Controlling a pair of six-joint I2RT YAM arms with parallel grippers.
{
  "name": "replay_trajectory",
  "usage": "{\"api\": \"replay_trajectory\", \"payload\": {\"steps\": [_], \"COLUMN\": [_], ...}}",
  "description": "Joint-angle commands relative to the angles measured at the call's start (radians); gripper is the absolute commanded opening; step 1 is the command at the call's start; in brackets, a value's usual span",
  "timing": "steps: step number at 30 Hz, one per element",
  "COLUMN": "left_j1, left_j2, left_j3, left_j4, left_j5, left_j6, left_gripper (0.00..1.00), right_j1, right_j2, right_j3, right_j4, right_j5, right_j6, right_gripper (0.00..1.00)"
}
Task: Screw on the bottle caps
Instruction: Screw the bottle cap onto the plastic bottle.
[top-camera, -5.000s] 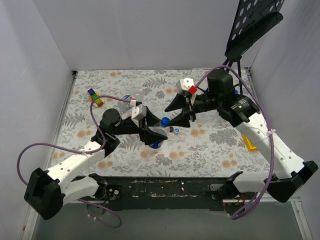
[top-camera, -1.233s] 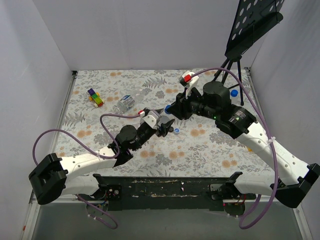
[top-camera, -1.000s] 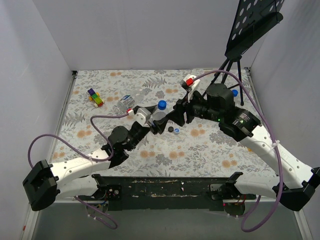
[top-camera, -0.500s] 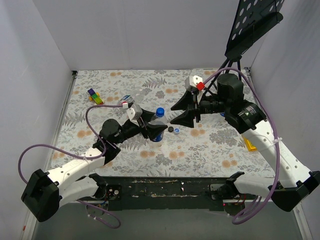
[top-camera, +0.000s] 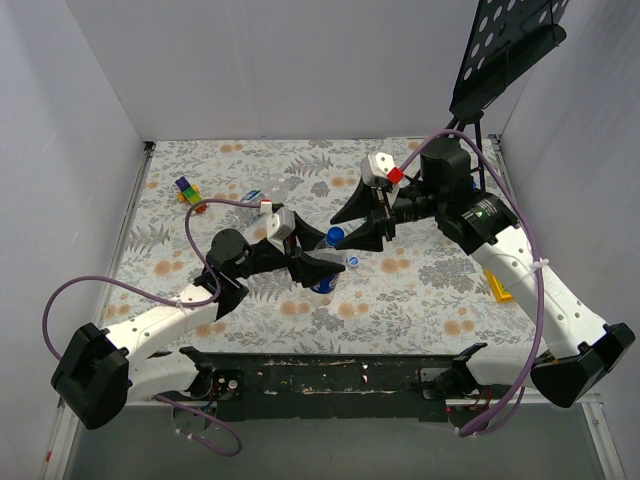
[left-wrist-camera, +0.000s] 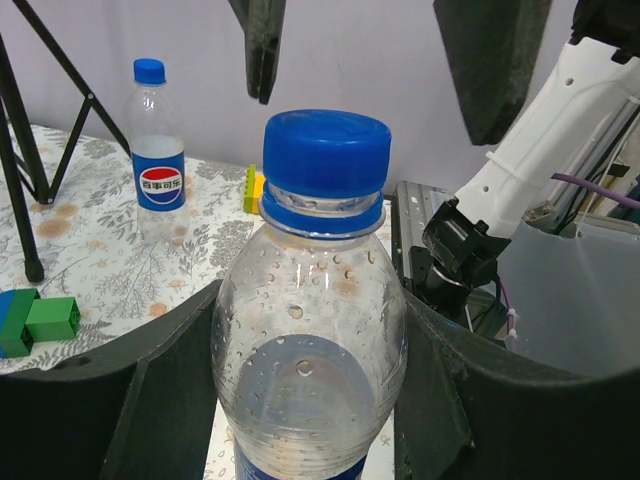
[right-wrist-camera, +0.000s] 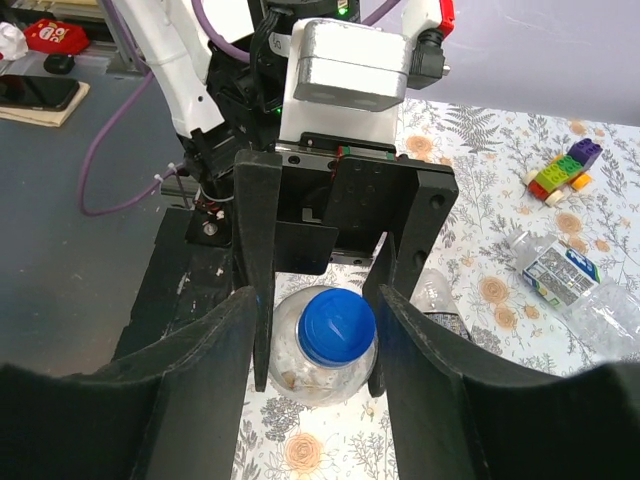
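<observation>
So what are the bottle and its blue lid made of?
The bottle looks like thin clear plastic, shiny: you see straight through it, with droplets inside. The lid looks like harder plastic, solid blue, smooth with a soft shine on top.

One bottle (top-camera: 323, 279) held at the table's (top-camera: 400, 310) middle
The left gripper (top-camera: 318, 266) clamps it, blue cap (top-camera: 335, 237) on; the right gripper (top-camera: 363, 229) hangs close by (loose cap (top-camera: 353, 262) beside).

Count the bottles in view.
4: held bottle in the left gripper; two lying bottles at the left; standing bottle by the tripod. Others may be hidden.
</observation>
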Motion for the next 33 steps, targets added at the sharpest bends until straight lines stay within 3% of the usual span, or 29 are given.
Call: {"api": "replay_trajectory", "payload": {"steps": [1, 9, 17, 23, 26, 33], "left_j1": [0.004, 0.004, 0.004, 0.004, 0.004, -0.111], "left_j2": [-0.008, -0.012, -0.017, -0.028, -0.051, -0.084], "left_j3": [0.047, 0.049, 0.055, 0.061, 0.052, 0.069], "left_j4": [0.039, 0.042, 0.059, 0.056, 0.05, 0.008], "left_j5": [0.046, 0.053, 0.043, -0.011, -0.104, -0.498], "left_j6": [-0.004, -0.003, -0.006, 0.016, 0.043, 0.259], "left_gripper": [0.18, 0.18, 0.18, 0.18, 0.18, 0.19], "right_j1": [-0.003, -0.004, -0.003, 0.003, 0.026, 0.164], "right_j2": [-0.006, 0.003, 0.009, -0.006, -0.029, -0.084], "right_j3": [0.028, 0.017, 0.003, -0.024, -0.058, -0.179], "right_j4": [0.021, 0.027, 0.015, 0.021, 0.03, 0.111], "right_j5": [-0.018, -0.008, -0.024, 0.005, 0.086, 0.518], "right_j6": [-0.026, -0.021, -0.015, 0.01, 0.033, 0.166], "right_gripper": [0.57, 0.55, 0.38, 0.2, 0.15, 0.12]}}
